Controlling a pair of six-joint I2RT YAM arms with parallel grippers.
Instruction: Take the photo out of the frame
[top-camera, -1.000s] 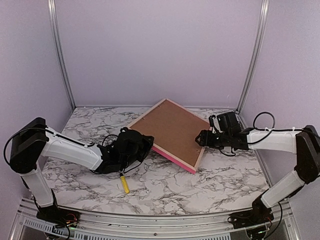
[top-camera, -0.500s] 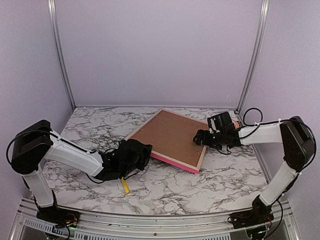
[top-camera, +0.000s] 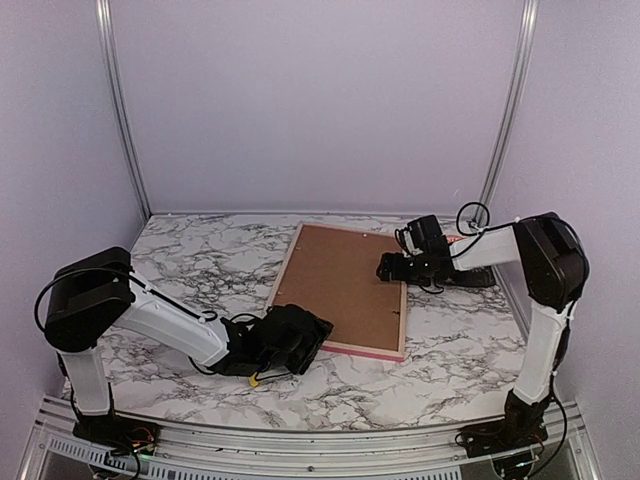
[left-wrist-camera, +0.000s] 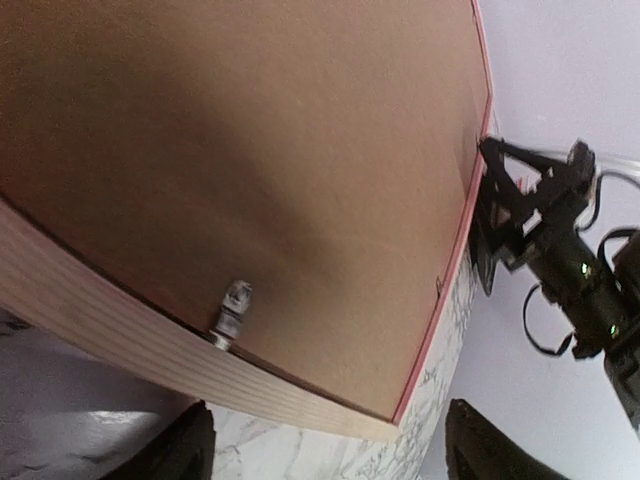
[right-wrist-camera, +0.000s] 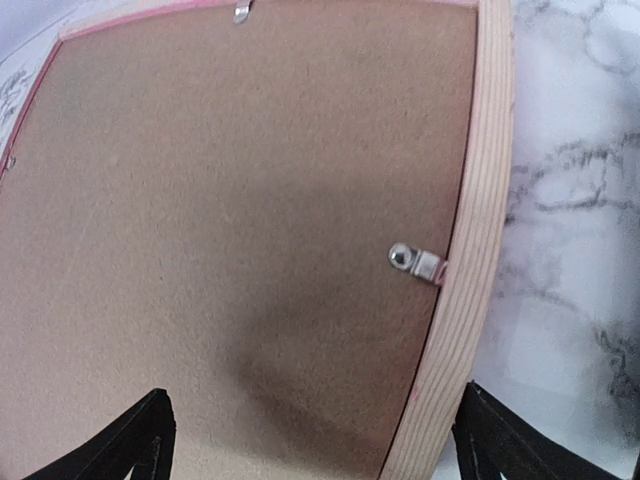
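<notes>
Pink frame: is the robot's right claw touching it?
Cannot tell. In the right wrist view the right gripper is open over the frame, but nothing shows whether its fingers rest on it or hover above.

The marble table (top-camera: 180, 250) bears a brown backing board (top-camera: 345, 285) with metal clips (right-wrist-camera: 420, 262) and a small yellow object (top-camera: 256, 379).

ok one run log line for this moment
frame face down, backing board up | left gripper jaws open at near left corner | right gripper jaws open at right edge | photo not visible
</notes>
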